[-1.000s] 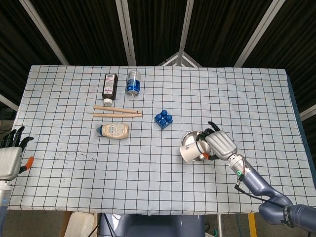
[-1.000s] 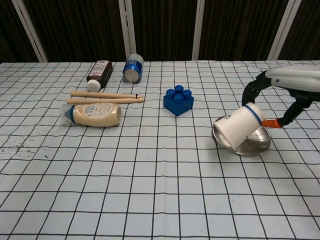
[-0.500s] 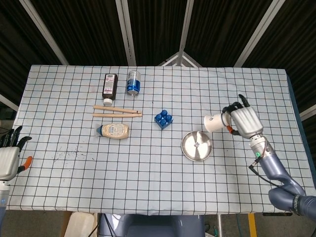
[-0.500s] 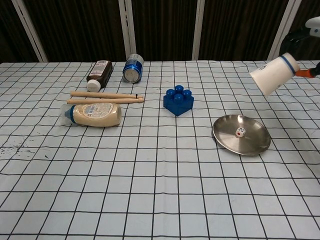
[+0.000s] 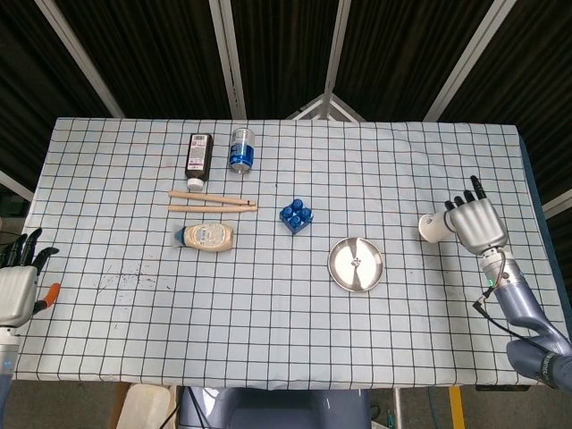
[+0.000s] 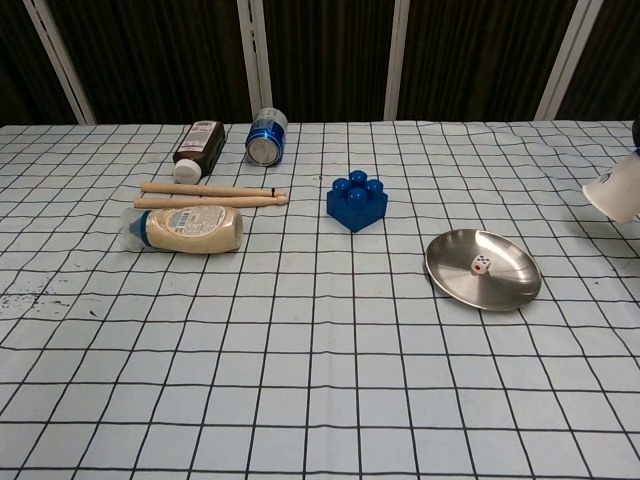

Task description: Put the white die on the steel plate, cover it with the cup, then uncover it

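Note:
The white die (image 6: 481, 264) (image 5: 358, 262) lies uncovered in the steel plate (image 6: 505, 286) (image 5: 344, 273), right of the table's middle. My right hand (image 5: 477, 224) holds the white cup (image 5: 433, 228) (image 6: 613, 194) to the right of the plate, its mouth pointing left toward it. In the chest view only the cup's mouth shows at the right edge. My left hand (image 5: 18, 284) hangs off the table's left edge, holding nothing, fingers apart.
A blue brick (image 5: 296, 215) sits left of and behind the plate. Further left lie a mayonnaise bottle (image 5: 206, 236), two wooden sticks (image 5: 213, 201), a dark bottle (image 5: 197, 157) and a blue can (image 5: 241, 148). The checked cloth ends just right of my right hand.
My right hand lifted the cup off the plate and carried it right, leaving the die uncovered. The left hand has barely moved.

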You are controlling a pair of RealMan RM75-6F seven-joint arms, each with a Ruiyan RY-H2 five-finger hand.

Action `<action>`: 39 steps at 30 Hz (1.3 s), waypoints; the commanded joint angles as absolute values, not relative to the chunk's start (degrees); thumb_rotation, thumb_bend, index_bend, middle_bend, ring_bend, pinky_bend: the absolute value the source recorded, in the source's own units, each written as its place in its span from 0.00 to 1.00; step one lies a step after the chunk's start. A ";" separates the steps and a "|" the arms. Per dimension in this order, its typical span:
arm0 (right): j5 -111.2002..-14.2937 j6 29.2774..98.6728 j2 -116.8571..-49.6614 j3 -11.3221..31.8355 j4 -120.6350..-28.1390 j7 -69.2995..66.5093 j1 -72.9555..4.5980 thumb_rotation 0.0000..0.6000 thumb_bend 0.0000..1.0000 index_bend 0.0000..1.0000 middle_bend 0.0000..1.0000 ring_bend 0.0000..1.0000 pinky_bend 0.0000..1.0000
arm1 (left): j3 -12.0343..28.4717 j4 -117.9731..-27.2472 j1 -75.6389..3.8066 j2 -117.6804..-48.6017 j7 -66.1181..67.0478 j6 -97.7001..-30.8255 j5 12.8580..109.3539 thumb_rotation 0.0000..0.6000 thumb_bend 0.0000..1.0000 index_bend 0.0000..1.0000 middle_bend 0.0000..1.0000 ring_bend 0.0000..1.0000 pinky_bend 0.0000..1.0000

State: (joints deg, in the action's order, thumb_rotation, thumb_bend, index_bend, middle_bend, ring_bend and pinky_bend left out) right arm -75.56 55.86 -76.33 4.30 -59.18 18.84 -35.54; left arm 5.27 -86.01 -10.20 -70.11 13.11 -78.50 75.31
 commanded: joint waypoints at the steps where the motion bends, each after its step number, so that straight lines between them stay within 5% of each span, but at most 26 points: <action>1: -75.45 55.73 -78.37 4.24 -57.32 20.47 -35.61 1.00 0.41 0.52 0.39 0.25 0.00 | 5.26 -85.99 -10.21 -70.13 13.13 -78.44 75.28 1.00 0.47 0.25 0.00 0.00 0.10; 11: -75.67 54.87 -82.42 3.73 -52.28 25.00 -36.15 1.00 0.36 0.51 0.36 0.21 0.00 | 5.29 -85.82 -10.28 -70.26 13.40 -78.26 75.05 1.00 0.47 0.25 0.00 0.00 0.10; 17: -75.71 58.02 -83.57 4.00 -50.88 30.79 -35.47 1.00 0.15 0.26 0.21 0.12 0.00 | 5.26 -85.75 -10.44 -70.49 13.78 -78.02 74.99 1.00 0.47 0.25 0.00 0.00 0.10; 30: -75.25 64.76 -81.79 5.02 -60.95 39.00 -32.89 1.00 0.04 0.02 0.09 0.09 0.00 | 5.21 -85.84 -10.35 -70.48 13.75 -78.21 75.08 1.00 0.47 0.24 0.00 0.00 0.10; 34: -75.28 70.23 -77.21 5.99 -69.76 32.78 -29.24 1.00 0.04 0.02 0.09 0.09 0.00 | 5.23 -85.75 -10.40 -70.29 13.14 -77.98 75.10 1.00 0.47 0.24 0.00 0.00 0.10; 39: -76.49 78.90 -69.06 7.01 -83.58 6.10 -20.29 1.00 0.04 0.11 0.10 0.15 0.00 | 5.24 -85.94 -10.49 -69.97 11.91 -77.80 75.50 1.00 0.47 0.24 0.00 0.00 0.10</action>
